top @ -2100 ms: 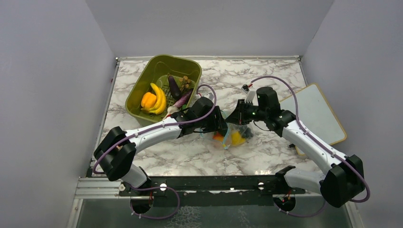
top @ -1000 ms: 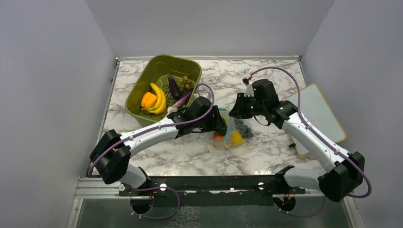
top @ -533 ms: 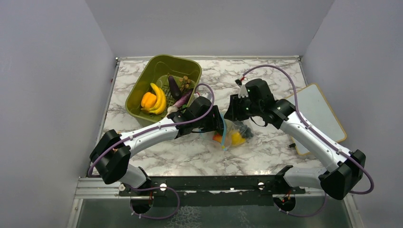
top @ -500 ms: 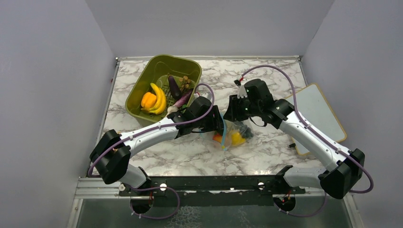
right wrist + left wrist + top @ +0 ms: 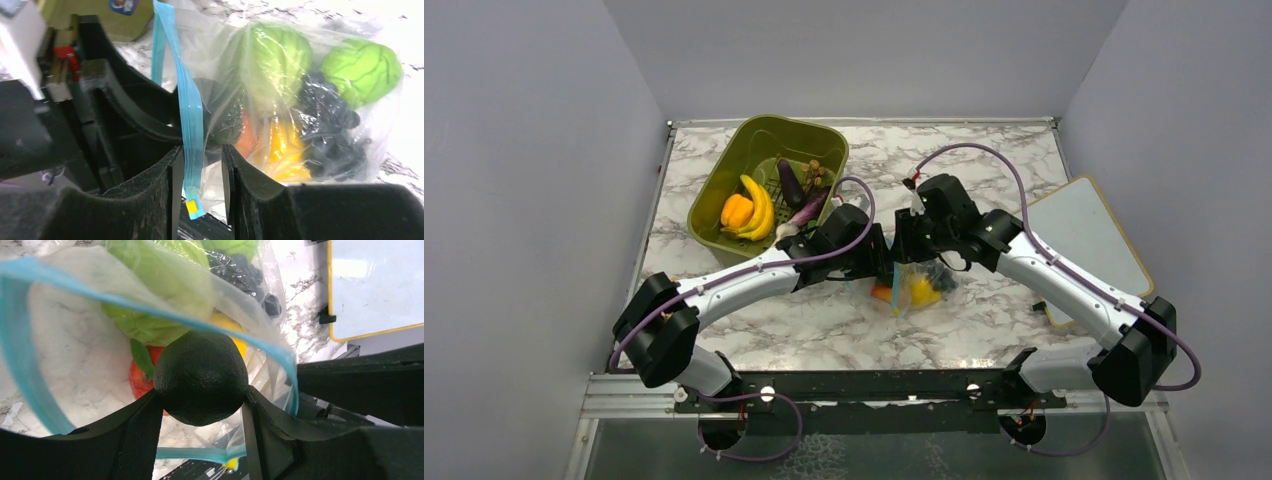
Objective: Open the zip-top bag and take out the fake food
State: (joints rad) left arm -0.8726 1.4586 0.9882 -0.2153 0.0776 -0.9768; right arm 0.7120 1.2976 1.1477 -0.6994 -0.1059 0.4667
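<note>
**Left wrist view: dark fruit caught at the bag's mouth**

Closest to the lens, the left hand (image 5: 200, 397) was clenched on a dark round toy fruit with pebbly skin (image 5: 201, 375), one finger on each flank. Around it stood the mouth of the clear, crinkly zip-top bag (image 5: 65, 355), its light blue zipper strip (image 5: 17, 345) spread into a wide loop. Deeper inside lay pale green leafy pieces (image 5: 150, 300), something red and something yellow.

In the right wrist view, the right hand (image 5: 200, 150) had the strip between its fingers at one end of the mouth. Whether it pinched or merely straddled it, I could not tell.

Seen from above, the bag lay on the marbled tabletop (image 5: 824, 330) between both hands, mouth towards the left hand, closed end towards the right arm. Its long axis seemed to run across the tabletop. Beyond sat an olive-green plastic basket (image 5: 709, 190).

The fruit was best drawn straight back along that axis, through the loop's middle, grip firm on the rounded skin, with the strip pinned so the bag would not trail.
</note>
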